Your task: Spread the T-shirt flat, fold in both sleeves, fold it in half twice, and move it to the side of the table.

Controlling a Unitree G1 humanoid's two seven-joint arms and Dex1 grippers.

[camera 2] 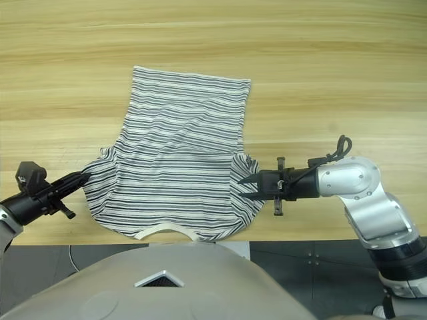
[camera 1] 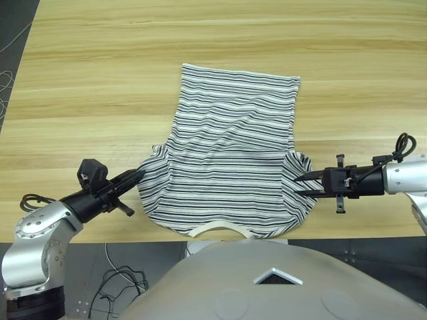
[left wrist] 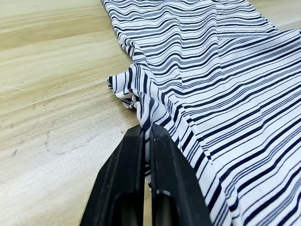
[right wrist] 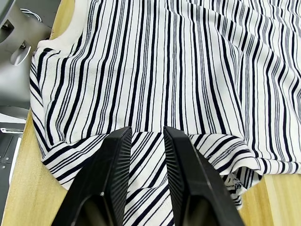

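Left hand [camera 1: 138, 175] clenched on T-shirt [camera 1: 230, 160] left sleeve [camera 1: 155, 171] | right hand [camera 1: 301, 185] released over right sleeve [camera 1: 303, 163] | roughly spread on worktop [camera 1: 100, 80] | sleeve folds, halvings, move apparently pending

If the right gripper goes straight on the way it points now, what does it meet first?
The T-shirt: the right gripper, open, points at the bunched sleeve on that side, its tips well inside the cloth's edge. Whether they touch is unclear.

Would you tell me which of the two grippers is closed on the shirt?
The left gripper: it is pinched shut on the edge of the shirt, whereas the right gripper is open.
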